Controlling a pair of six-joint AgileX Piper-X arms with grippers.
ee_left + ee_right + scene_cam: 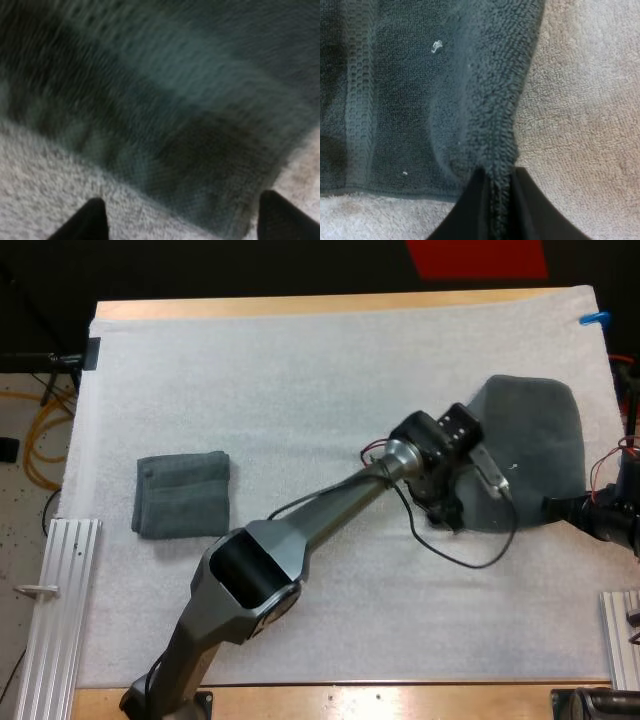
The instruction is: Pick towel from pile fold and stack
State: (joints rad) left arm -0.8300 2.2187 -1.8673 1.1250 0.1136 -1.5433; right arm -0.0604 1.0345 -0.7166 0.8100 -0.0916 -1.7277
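1. Tabletop [400, 702]: wooden, 1 white mat [330, 390] laid over it.
2. Left tool [182, 200]: open, its 2 fingers stand apart on the mat with the flat towel's near-left edge just ahead of them and between their lines. It touches no cloth that I can make out.
3. Right tool [495, 196]: closed on the flat towel, pinching a raised ridge of its edge from both sides, at the towel's near-right side in the high view.
4. Flat towel [535, 440]: 1, dark grey-green, spread on the mat toward the right. Its long axis runs near to far. It lies between the 2 tools, the left tool at its left edge and the right tool at its right.
5. Folded towel [182, 494]: 1, a small square on the left of the mat, well apart from both tools.
6. Judgement: the coming move turns on the left tool closing on the edge directly before it, so that both near corners are held.
7. Count: 2 towels, 2 tools.
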